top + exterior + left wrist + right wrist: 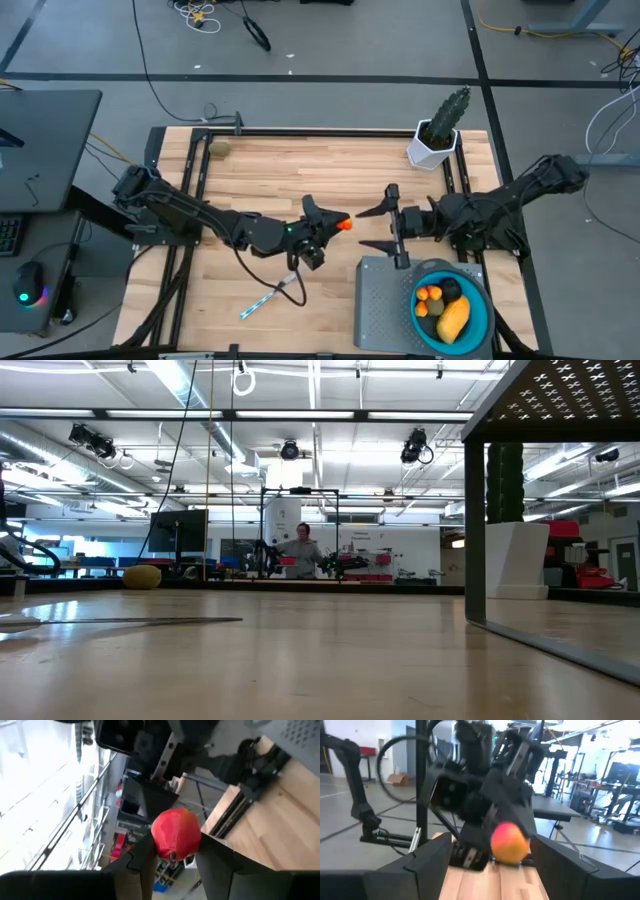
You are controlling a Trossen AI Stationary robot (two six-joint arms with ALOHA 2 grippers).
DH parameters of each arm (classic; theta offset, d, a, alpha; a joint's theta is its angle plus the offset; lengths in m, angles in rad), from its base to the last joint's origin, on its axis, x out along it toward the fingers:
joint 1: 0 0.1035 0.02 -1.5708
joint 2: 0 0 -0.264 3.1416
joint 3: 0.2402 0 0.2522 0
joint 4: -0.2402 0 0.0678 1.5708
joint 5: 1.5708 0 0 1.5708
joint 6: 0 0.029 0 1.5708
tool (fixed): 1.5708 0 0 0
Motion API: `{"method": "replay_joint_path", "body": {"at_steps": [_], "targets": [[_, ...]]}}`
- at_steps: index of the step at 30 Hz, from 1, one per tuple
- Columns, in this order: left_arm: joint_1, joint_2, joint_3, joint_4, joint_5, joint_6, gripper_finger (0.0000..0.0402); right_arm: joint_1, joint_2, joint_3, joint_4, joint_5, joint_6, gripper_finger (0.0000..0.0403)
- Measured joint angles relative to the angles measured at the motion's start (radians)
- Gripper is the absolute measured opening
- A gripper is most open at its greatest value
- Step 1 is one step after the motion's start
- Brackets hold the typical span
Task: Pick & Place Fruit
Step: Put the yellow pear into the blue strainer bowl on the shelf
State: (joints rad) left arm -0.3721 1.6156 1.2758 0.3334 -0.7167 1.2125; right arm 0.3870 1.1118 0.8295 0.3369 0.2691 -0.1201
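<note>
Orange-red, the small fruit (344, 225) sits pinched between the two fingers of the left gripper (338, 222), raised above the middle of the wooden table (270, 170) and turned toward the right arm. The left wrist view shows it wedged at the fingertips (145, 854), with most of its round body standing free beyond them, which looks like a grip meant to offer it for a handover.

Straight ahead of it waits the right gripper (386, 226), its fingers spread wide and holding nothing, the gap facing the fruit; its own camera sees the fruit framed between those fingers. Just behind and below that gripper lies the blue bowl (481, 330) on a grey tray (380, 300), already carrying a yellow piece (453, 320), a black ball (451, 290) and small orange ones (430, 295), so I judge this to be the destination.

An olive-brown piece (217, 148) rests far off at the table's back edge, well behind the left gripper.

The low view shows neither gripper. The right fingers do not yet reach the fruit.
</note>
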Motion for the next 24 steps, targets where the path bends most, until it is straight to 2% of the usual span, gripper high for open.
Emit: {"method": "replay_joint_path", "body": {"at_steps": [13,17,19,24], "targets": [[-0.001,0.037,-0.001,0.041,-0.091,0.098,0.0130,-0.055,0.076,-0.001,0.044,0.007,0.010,0.0281],[-0.001,0.037,-0.001,0.049,-0.080,0.101,0.0130,-0.058,0.077,0.000,0.048,0.013,0.010,0.0281],[0.000,0.041,0.001,0.062,-0.027,0.103,0.0130,-0.060,0.080,0.001,0.049,0.011,0.011,0.0281],[0.000,0.041,0.001,0.086,0.007,0.103,0.0130,-0.072,0.107,0.000,0.060,0.014,0.022,0.0281]]}}
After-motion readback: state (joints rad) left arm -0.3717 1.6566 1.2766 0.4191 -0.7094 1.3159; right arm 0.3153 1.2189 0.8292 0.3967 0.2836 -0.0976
